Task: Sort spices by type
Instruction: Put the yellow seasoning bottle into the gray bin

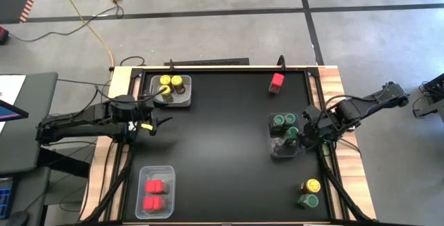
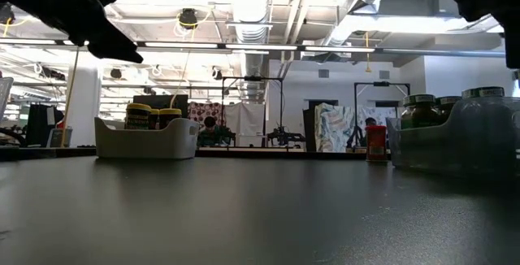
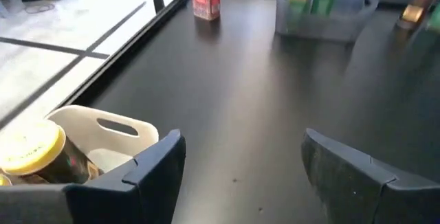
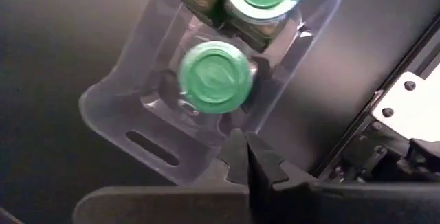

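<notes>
R gripper (image 4: 246, 157): fingers closed, empty, above the clear bin (image 4: 117, 117) w/ green-lid jars (image 4: 214, 77), looks like a drop-off spot. L gripper (image 3: 240, 162): I see it part open, empty, beside yellow-lid bin (image 1: 182, 101). Unsorted: red block (image 1: 277, 82), yellow jar (image 1: 313, 185), green jar (image 1: 309, 200).

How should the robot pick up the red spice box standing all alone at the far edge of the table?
Probably from straight above, jaws closing on two opposite flat sides of the red spice box. It stands upright with open table all round, so nothing blocks the jaws, and flat faces should slip less than corners.

Black table (image 1: 222, 150); bins (image 1: 157, 193); loose spices (image 1: 277, 82)
</notes>
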{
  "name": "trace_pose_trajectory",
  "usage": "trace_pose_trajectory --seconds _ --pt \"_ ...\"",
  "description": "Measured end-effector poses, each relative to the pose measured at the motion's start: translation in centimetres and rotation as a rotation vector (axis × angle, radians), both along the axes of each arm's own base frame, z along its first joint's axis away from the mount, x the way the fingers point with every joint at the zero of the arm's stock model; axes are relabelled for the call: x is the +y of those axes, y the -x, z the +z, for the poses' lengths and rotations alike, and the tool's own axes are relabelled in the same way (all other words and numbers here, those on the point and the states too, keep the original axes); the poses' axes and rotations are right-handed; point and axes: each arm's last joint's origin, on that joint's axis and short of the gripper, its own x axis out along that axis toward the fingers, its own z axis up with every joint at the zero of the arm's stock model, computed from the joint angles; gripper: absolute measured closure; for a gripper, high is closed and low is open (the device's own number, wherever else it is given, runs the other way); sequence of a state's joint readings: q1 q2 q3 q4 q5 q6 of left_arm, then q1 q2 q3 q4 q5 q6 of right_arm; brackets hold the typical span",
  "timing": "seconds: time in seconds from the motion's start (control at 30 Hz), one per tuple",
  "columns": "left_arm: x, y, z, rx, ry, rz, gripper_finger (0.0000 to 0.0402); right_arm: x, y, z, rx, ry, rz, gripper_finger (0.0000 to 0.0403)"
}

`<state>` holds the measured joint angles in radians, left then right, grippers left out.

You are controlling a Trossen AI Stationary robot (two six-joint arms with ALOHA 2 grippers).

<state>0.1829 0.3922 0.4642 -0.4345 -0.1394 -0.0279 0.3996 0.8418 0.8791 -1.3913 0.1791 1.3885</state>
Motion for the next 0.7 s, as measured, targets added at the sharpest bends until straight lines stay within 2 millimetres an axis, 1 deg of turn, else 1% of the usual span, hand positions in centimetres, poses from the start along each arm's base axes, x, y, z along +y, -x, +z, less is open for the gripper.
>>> trace_pose_trajectory --seconds 0.2,0.33,0.5,0.6,0.7 --pt "0.4 -2.0 0.8 0.119 -0.088 -0.042 0.0125 0.6 -1.5 1.5 0.067 0.027 -0.024 0.0386" --pt "0.7 -3.8 1.4 0.190 -0.122 -0.060 0.0125 0.7 -1.8 2.7 0.104 0.039 -0.084 0.0386" --pt "1.1 -5.6 1.3 0.241 -0.066 -0.048 0.0125 0.5 -2.1 3.7 0.069 0.021 -0.151 0.0386" --pt "1.2 -6.4 0.8 0.254 -0.001 -0.021 0.0125 0.3 -2.0 3.8 0.067 0.021 -0.167 0.0384" --pt "1.3 -7.2 0.3 0.266 -0.002 -0.023 0.0125 0.2 -2.0 3.8 0.061 0.034 -0.178 0.0379"
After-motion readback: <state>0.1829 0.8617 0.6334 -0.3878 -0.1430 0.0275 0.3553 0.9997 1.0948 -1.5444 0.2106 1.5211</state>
